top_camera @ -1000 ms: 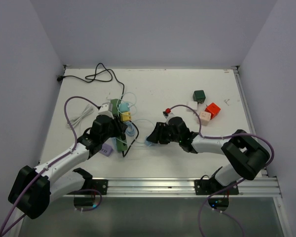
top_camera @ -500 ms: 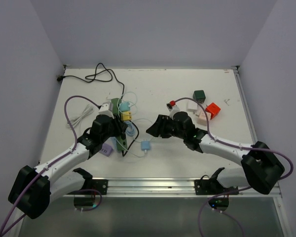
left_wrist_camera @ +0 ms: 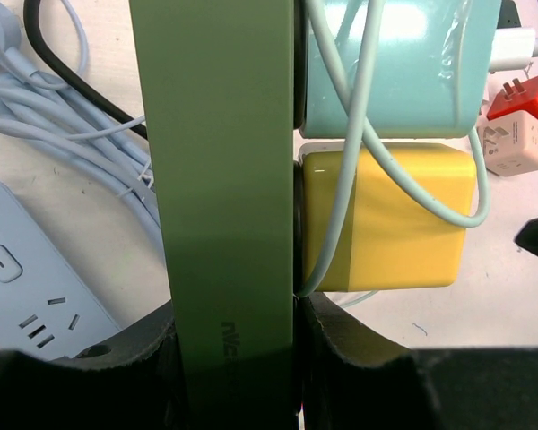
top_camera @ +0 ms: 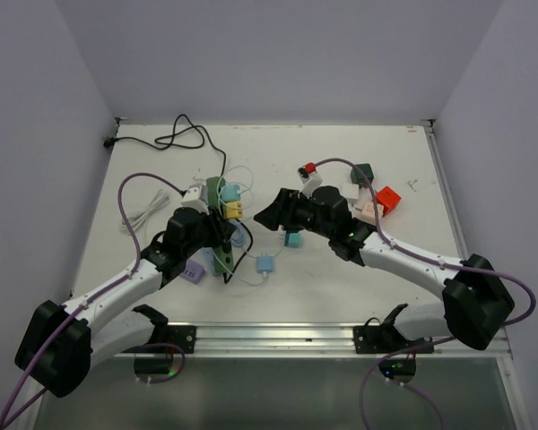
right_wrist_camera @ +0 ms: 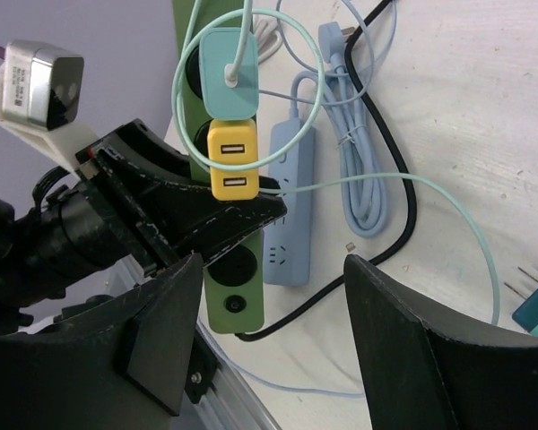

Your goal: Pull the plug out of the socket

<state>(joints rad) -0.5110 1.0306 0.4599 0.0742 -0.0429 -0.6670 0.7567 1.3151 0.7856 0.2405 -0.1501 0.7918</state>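
The green power strip (top_camera: pixel 217 189) is held up off the table at centre left, gripped at its near end by my left gripper (top_camera: pixel 213 240). In the left wrist view the fingers (left_wrist_camera: pixel 341 354) clamp the strip (left_wrist_camera: pixel 224 179). A teal plug (left_wrist_camera: pixel 390 67) and a yellow USB plug (left_wrist_camera: pixel 386 219) sit in its outlets, with a thin pale cable looped over them. In the right wrist view the teal plug (right_wrist_camera: pixel 229 76) and the yellow plug (right_wrist_camera: pixel 231 159) face my right gripper (right_wrist_camera: pixel 273 296). It is open and empty, and hovers just right of the strip (top_camera: pixel 267 213).
A light blue strip (right_wrist_camera: pixel 291 206) with a coiled cord (right_wrist_camera: pixel 359 170) lies beside the green one. A black cord (top_camera: pixel 184 139) runs to the far left. A loose teal cube (top_camera: pixel 293 239) and a light blue plug (top_camera: pixel 265 264) lie mid-table. Green (top_camera: pixel 362 173), red (top_camera: pixel 387 198) and pink (top_camera: pixel 372 210) cubes lie at right.
My right gripper let go of the light blue plug, which now lies on the table, and moved away from me and left towards the plugs on the strip. The left arm barely moved.
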